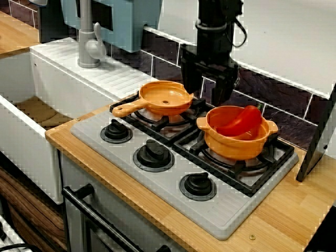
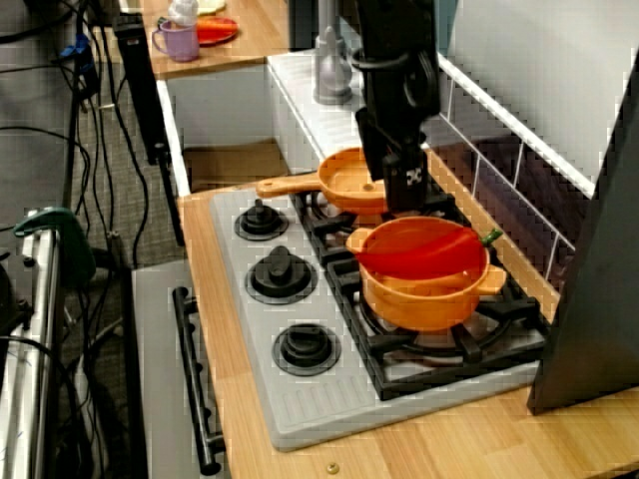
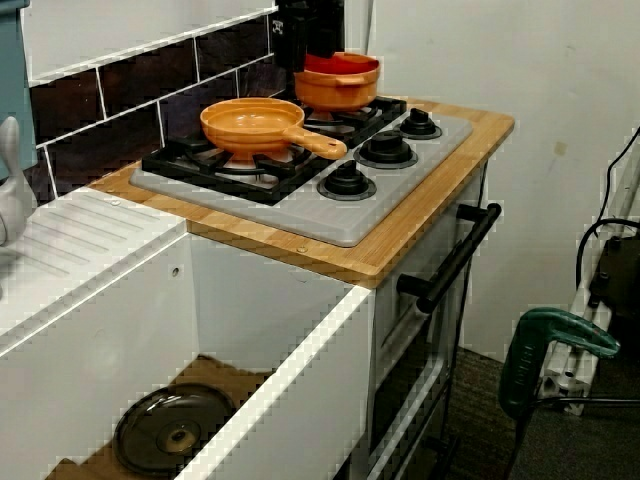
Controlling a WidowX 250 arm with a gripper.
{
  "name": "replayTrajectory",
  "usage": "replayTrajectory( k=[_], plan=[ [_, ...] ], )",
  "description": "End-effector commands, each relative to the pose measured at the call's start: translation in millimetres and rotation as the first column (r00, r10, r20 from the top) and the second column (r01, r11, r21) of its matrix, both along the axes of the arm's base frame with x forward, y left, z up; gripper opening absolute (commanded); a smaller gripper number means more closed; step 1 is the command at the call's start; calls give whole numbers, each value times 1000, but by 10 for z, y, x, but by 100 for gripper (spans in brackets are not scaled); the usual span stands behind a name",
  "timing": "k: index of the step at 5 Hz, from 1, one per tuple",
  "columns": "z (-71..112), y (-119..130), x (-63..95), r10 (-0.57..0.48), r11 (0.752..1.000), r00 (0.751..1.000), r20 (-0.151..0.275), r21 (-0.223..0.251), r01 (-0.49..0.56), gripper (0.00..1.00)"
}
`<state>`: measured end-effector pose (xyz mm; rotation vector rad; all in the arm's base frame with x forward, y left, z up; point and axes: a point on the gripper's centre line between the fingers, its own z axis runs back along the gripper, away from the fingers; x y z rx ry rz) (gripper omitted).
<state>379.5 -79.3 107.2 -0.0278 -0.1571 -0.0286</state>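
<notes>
Orange pot [image 1: 239,140] sits square on the hob [image 1: 226,210] beside the pan [image 1: 165,97], with the red pepper [image 1: 240,122] propped aslant on its rim, probably too long to lie flat, and my pincer [image 1: 210,93] hanging just behind; I can't tell if it's open or closed.

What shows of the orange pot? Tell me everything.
The pot is orange, plastic-looking, round and deep, with two small ear handles. It stands upright on the black grate of the stove, next to the pan. A red pepper lies tilted inside, its stem end over the rim. The pincer hangs close behind and above.
</notes>
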Motion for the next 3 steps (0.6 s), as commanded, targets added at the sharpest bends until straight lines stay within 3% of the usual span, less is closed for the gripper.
replayTrajectory(
  k=[1,3],
  plan=[
    [120,-41,13,0,1000,999,41,-8,0,100],
    [46,-61,22,12,1000,1000,23,-9,-12,100]
  ],
)
